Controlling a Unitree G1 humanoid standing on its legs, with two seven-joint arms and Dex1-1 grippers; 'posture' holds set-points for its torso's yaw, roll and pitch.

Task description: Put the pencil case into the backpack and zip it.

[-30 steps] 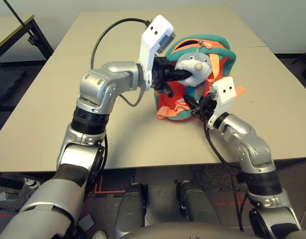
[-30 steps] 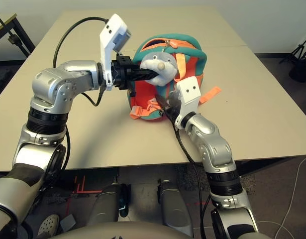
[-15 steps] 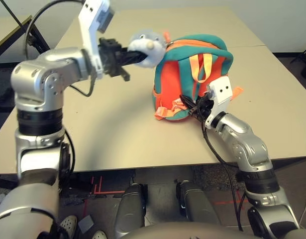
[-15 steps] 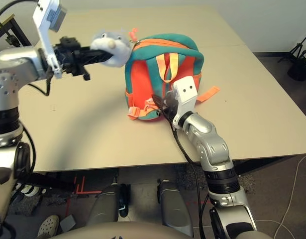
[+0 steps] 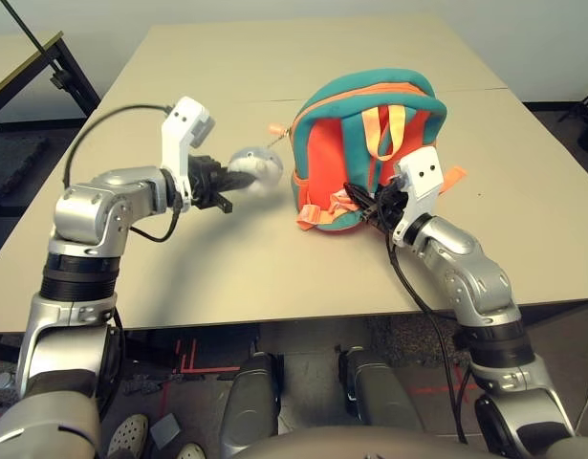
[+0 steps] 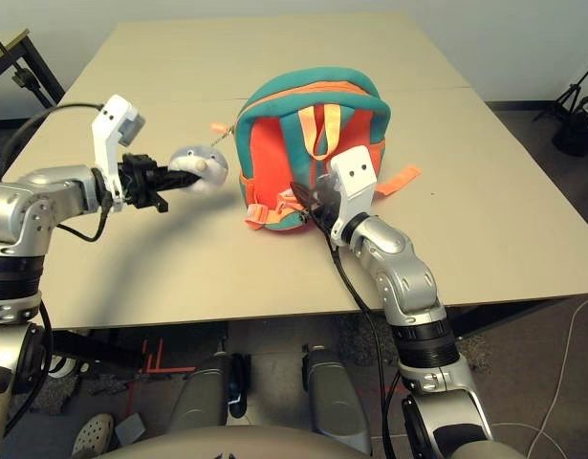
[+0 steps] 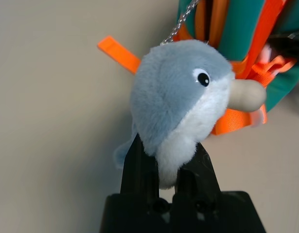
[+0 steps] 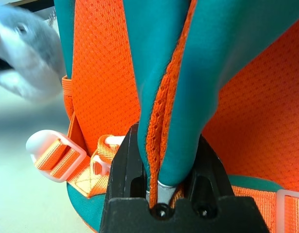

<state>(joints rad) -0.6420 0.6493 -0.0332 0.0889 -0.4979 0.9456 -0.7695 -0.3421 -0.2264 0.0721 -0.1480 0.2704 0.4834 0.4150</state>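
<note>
As the backpack (image 5: 327,158) closed, the left hand (image 5: 244,179) lowered the plush (image 5: 256,168).

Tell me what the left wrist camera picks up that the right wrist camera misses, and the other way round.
Only the left wrist view: the left gripper's fingers closed on the plush charm's lower end, and an orange tab sticking out beside it.

Only the right wrist view: the right gripper pinching teal straps with orange edging, and the mesh of the backpack's orange panels.

Both: the plush charm, parts of the orange and teal backpack, and the pale table beneath.
</note>
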